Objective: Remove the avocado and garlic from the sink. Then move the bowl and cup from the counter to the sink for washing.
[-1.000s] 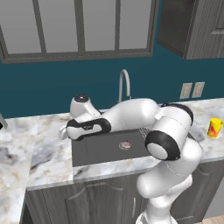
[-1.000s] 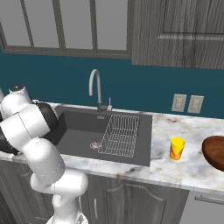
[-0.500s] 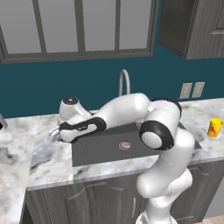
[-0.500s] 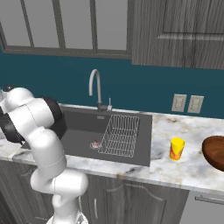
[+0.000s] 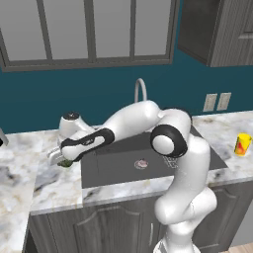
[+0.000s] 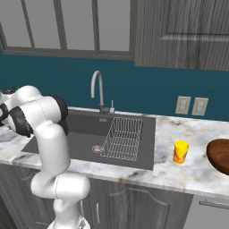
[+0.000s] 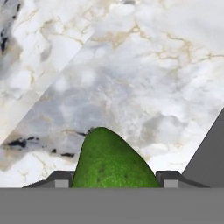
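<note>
- end effector (image 7: pixel 113 183) grasping the avocado (image 7: pixel 111 162), above the marble surface (image 7: pixel 144 78) left of the sink (image 5: pixel 118 165).
- lower until it touches, then release; keep clear of the sink edge so it can't roll back.

Green avocado (image 7: pixel 111 159) over marble counter, garlic (image 5: pixel 142 163) in dark sink (image 6: pixel 80 143), yellow cup (image 6: pixel 180 152) beside brown bowl (image 6: pixel 220 155)

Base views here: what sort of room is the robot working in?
A kitchen, rendered rather than real. A dark sink with a curved faucet and a wire rack sits in a marble counter, with grey cabinets above against a teal wall.
</note>
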{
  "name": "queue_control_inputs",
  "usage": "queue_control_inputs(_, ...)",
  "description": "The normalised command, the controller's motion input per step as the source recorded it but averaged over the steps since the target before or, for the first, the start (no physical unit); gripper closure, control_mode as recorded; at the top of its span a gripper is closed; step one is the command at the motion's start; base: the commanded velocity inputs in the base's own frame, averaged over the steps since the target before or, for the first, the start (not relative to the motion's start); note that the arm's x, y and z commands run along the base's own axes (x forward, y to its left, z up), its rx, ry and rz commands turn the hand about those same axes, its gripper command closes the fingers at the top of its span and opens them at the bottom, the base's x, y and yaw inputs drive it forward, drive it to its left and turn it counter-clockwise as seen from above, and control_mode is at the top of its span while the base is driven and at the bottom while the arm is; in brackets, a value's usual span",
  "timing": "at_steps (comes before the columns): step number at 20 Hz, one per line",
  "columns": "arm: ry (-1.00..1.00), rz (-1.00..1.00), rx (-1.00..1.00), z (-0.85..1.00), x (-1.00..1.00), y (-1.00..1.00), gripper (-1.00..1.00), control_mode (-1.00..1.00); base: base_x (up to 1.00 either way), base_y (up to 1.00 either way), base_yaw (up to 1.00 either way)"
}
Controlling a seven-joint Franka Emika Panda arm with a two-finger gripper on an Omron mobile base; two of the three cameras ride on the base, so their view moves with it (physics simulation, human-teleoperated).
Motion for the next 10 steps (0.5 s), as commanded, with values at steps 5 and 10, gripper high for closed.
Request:
queue_control_inputs(5, 0.2, 0.0, -0.01, -0.21, 0.0, 0.17, 1.0, -1.0, 0.0, 0.0, 0.0)
queue_control_inputs(10, 0.06, 0.0, -0.06, -0.23, 0.0, 0.12, 1.0, -1.0, 0.0, 0.0, 0.0)
